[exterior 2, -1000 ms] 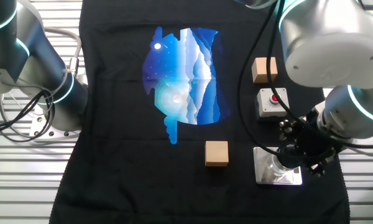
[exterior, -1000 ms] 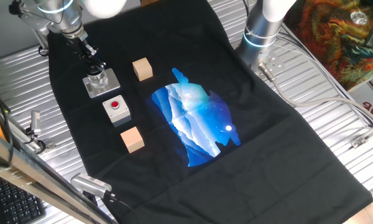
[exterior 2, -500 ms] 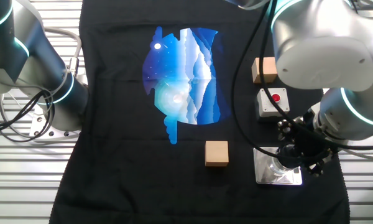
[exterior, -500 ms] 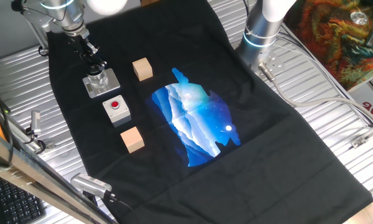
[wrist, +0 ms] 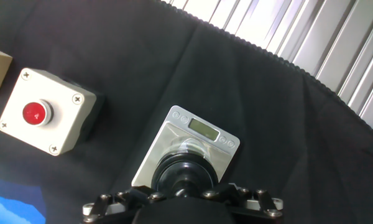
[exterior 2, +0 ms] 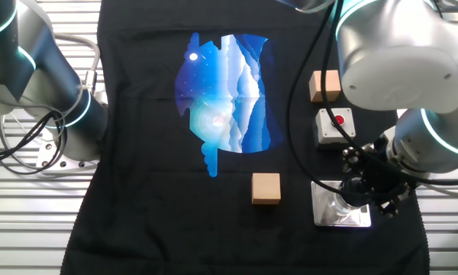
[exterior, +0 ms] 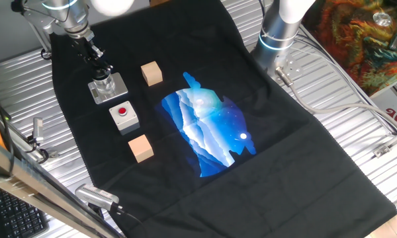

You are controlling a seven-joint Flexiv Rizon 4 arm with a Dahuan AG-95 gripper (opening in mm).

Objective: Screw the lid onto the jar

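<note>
Down at the hand, the gripper [wrist: 185, 190] sits right over the black lid [wrist: 186, 171], which rests atop the jar [exterior: 104, 84] on a grey digital scale [wrist: 219, 140]; whether the fingers are pinching the lid I cannot tell. That lid looks small, stiff and light, likely smooth-edged, so take it by its round rim, squarely, or it may slip while turning. Further out sit the grey button box [wrist: 42, 112] and a wooden cube [exterior 2: 266, 188].
</note>
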